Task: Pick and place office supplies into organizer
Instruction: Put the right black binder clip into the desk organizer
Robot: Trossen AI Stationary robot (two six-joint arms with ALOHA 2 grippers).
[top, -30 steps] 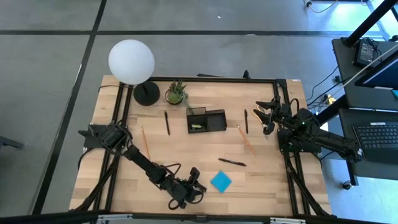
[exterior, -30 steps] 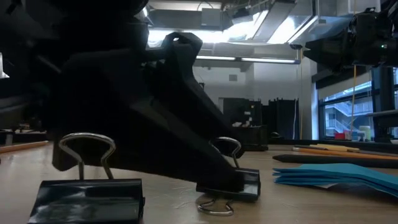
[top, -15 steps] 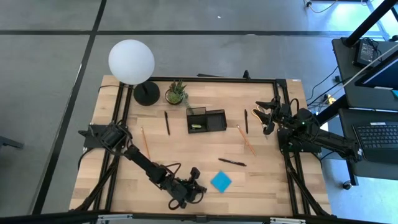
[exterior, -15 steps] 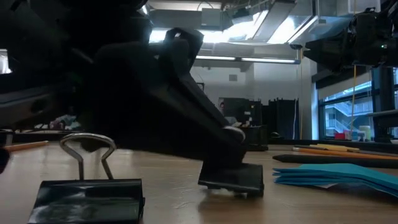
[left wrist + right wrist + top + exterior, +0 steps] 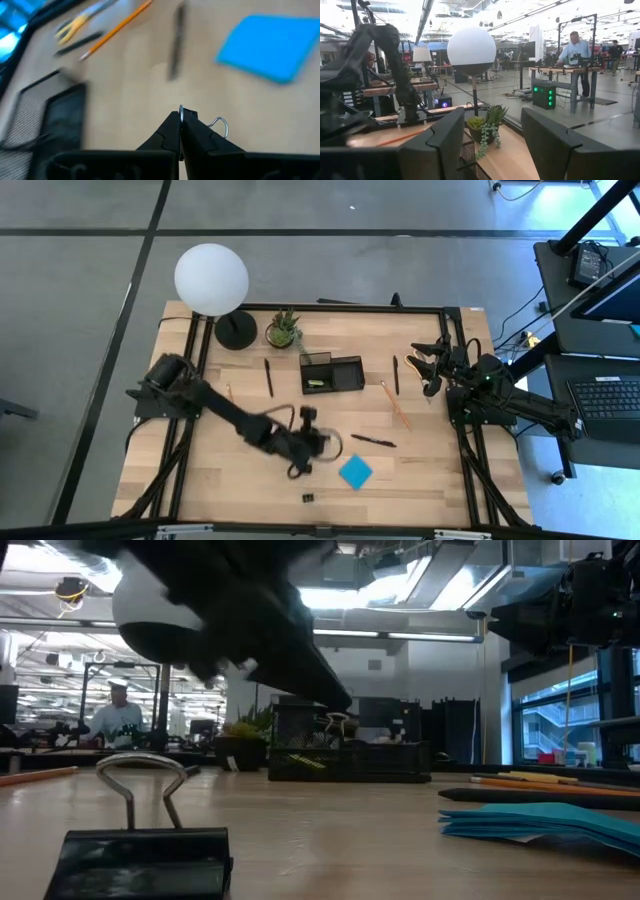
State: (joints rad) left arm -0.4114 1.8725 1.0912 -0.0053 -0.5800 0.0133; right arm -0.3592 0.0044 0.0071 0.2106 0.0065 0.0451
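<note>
My left gripper (image 5: 312, 442) hangs above the table's middle, shut on a small black binder clip whose wire loops (image 5: 220, 125) show beside its fingers. A second black clip (image 5: 310, 498) lies near the front edge, large in the low view (image 5: 145, 845). The blue sticky-note pad (image 5: 355, 472) and a black pen (image 5: 373, 441) lie to the right of the gripper. The black organizer (image 5: 332, 373) stands farther back, with pens and orange pencils (image 5: 395, 405) around it. My right gripper (image 5: 428, 365) waits open at the right, by the yellow-handled scissors (image 5: 75, 25). My left gripper pinches one wire handle (image 5: 181, 110) of the binder clip between its two shut fingertips. The clip's other wire loop sticks out beside the fingers. The fingers hide the clip's black body. The clip is lifted clear of the table.
A lamp with a white globe (image 5: 212, 278) and a small potted plant (image 5: 283, 330) stand at the back left. A black frame runs along the table's edges. People work at benches in the room beyond.
My left gripper has shut on the wire handle of a clip near the front edge. It has then risen and swung toward the far edge and the organizer, lifting that clip clear of the table. The other clip has stayed where it was.
</note>
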